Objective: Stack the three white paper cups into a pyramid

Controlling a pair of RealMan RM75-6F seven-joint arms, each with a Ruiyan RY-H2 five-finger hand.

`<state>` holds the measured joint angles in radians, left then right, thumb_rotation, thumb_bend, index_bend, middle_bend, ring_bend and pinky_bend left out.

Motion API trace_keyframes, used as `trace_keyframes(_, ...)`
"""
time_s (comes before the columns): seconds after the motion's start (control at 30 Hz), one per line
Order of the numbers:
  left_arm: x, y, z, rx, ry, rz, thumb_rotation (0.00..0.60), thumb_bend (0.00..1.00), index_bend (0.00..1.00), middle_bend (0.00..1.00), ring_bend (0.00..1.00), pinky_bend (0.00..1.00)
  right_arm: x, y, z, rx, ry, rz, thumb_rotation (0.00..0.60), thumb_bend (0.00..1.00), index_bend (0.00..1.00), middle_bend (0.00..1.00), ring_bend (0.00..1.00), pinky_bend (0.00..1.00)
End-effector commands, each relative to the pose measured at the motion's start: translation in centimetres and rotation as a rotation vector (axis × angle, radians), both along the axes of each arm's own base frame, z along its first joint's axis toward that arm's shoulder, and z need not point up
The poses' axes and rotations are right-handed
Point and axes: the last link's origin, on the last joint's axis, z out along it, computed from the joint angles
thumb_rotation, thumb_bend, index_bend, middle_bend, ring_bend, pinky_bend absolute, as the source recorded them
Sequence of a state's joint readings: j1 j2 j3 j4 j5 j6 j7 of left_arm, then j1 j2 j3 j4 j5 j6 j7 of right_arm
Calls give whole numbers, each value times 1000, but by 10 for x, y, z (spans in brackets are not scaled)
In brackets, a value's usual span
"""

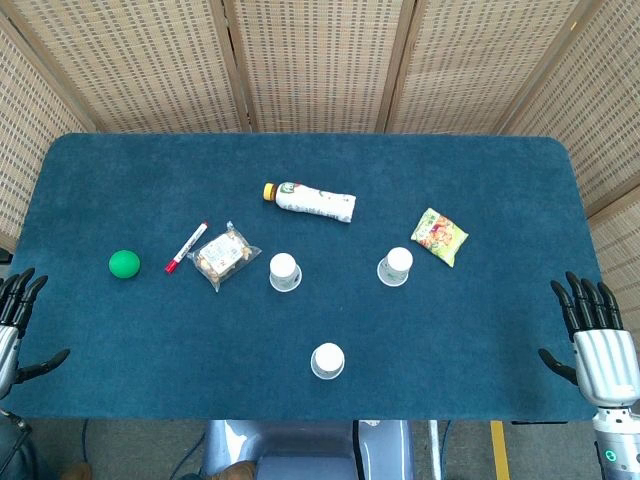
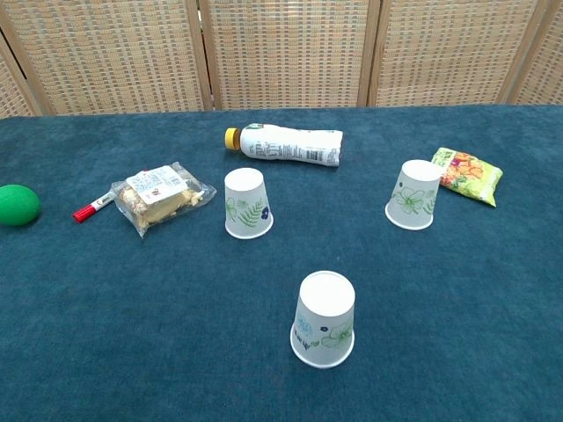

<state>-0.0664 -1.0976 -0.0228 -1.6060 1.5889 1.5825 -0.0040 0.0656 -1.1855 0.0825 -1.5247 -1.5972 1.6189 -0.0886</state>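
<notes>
**Three cups apart on blue felt, both hands idle**

Three white paper cups stand upside down and well apart on the dark blue, felt-like surface (image 1: 480, 400). The left cup (image 2: 246, 204) bears a green leaf print, the right cup (image 2: 413, 194) a pale green floral print, and the near cup (image 2: 324, 318) small blue and green flowers. Each is a tapered cone with its rim on the cloth.

Behind the left cup lies a white plastic bottle (image 2: 290, 143) with a yellow cap, on its side. Just left of that cup sits a clear crinkled snack packet (image 2: 158, 195), with a red-capped marker (image 2: 93, 207) beside it and a smooth green ball (image 2: 17, 204) further left. A glossy green and yellow snack bag (image 2: 466, 173) lies just beside the right cup.

The left hand (image 1: 18, 325) and right hand (image 1: 595, 340) hover above the surface's near corners, fingers spread, holding nothing. A woven cane screen (image 1: 320, 60) stands behind.
</notes>
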Motion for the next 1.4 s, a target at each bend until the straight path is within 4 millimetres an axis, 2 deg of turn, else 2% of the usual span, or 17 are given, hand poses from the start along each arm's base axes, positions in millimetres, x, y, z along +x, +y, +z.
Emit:
trace_keyframes(0.03, 0, 2, -1, -1, -8, -8, 600, 0, 0, 0, 0, 0, 0, 0, 0, 2, -1, 1, 600, 0, 0, 0, 0, 0)
trace_keyframes(0.2, -1, 3, -3, -5, -4, -6, 600, 0, 0, 0, 0, 0, 1, -3, -4, 21, -9, 3, 600, 0, 0, 0, 0, 0)
trace_keyframes(0.3, -1, 4, -3, 1, -4, -6, 600, 0, 0, 0, 0, 0, 6, -14, -7, 51, -37, 22, 600, 0, 0, 0, 0, 0)
trace_keyframes(0.33, -1, 5, -3, 5, -2, -6, 600, 0, 0, 0, 0, 0, 9, -24, -7, 76, -35, 35, 600, 0, 0, 0, 0, 0)
trace_keyframes(0.37, -2, 7, -4, 0, 2, 1, 600, 0, 0, 0, 0, 0, 21, -59, -7, 132, -11, 72, 600, 0, 0, 0, 0, 0)
trace_keyframes(0.57, -3, 16, -10, -8, 25, 35, 600, 0, 0, 0, 0, 0, 59, -135, -14, 307, -114, 69, 600, 0, 28, 0, 0, 0)
trace_keyframes(0.73, -7, 26, -12, -7, 34, 77, 600, 0, 0, 0, 0, 0, 86, -177, -38, 395, -136, 52, 600, 0, 52, 11, 0, 30)
trace_keyframes(0.77, -8, 27, -12, -8, 34, 82, 600, 0, 0, 0, 0, 0, 89, -180, -42, 408, -136, 50, 600, 0, 57, 24, 2, 55)
trace_keyframes(0.87, -11, 34, -14, -11, 41, 113, 600, 0, 0, 0, 0, 0, 107, -201, -72, 472, -117, 40, 600, 0, 76, 75, 35, 158)
trace_keyframes(0.93, -12, 37, -15, -17, 41, 127, 600, 0, 0, 0, 0, 0, 112, -209, -87, 492, -108, 27, 600, 26, 86, 107, 72, 206)
trace_keyframes(1.13, -12, 41, -19, -32, 45, 148, 600, 0, 0, 0, 0, 0, 123, -225, -122, 519, -76, 3, 600, 154, 139, 161, 133, 250)
trace_keyframes(1.4, -13, 43, -21, -46, 53, 159, 600, 0, 0, 0, 0, 0, 124, -229, -144, 548, -52, -39, 600, 223, 207, 232, 201, 308)
